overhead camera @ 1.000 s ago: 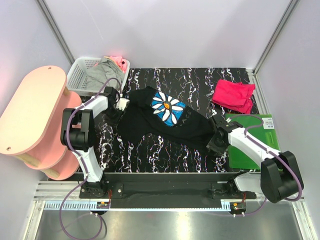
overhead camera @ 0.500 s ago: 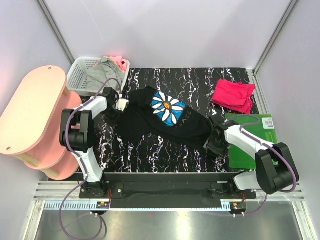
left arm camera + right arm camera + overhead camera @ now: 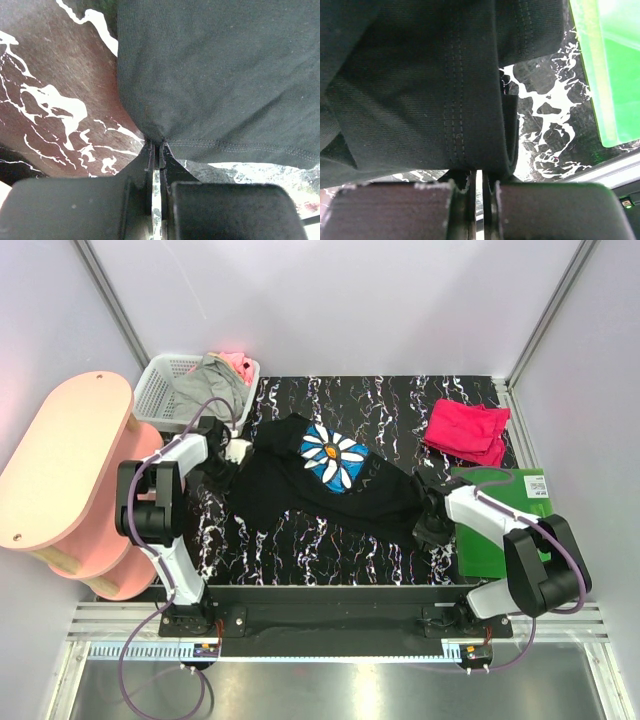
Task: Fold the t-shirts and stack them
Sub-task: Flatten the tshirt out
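Across the middle of the table (image 3: 300, 550), the black t-shirt (image 3: 290, 485) runs in a long diagonal band between my two arms, its daisy print (image 3: 333, 455) facing up near the middle of the band. My left end effector (image 3: 156, 146) is pinched tight on a hemmed corner of the cloth, jaws pressed together with the fabric bunching right at the tips. My right end effector (image 3: 476, 172) is likewise clamped on a folded, double-stitched edge at the opposite end, just beside the green board (image 3: 510, 510). Compared with a second ago, the change is small: my left end effector has drawn slightly toward the white basket (image 3: 160, 390), my right has lowered a little with its forearm swung round, and the print has slid a touch to the left with the left one. I read that as the shirt being pulled taut and repositioned rather than folded. It is longer and straighter, but the body is bunched and narrow, with wrinkles along its length, so it is not yet laid flat. The pink t-shirt (image 3: 467, 430) lies neatly folded at the far right, well apart from the black one, and neither arm touches it. Folding the black one has not begun and stacking is some way off.
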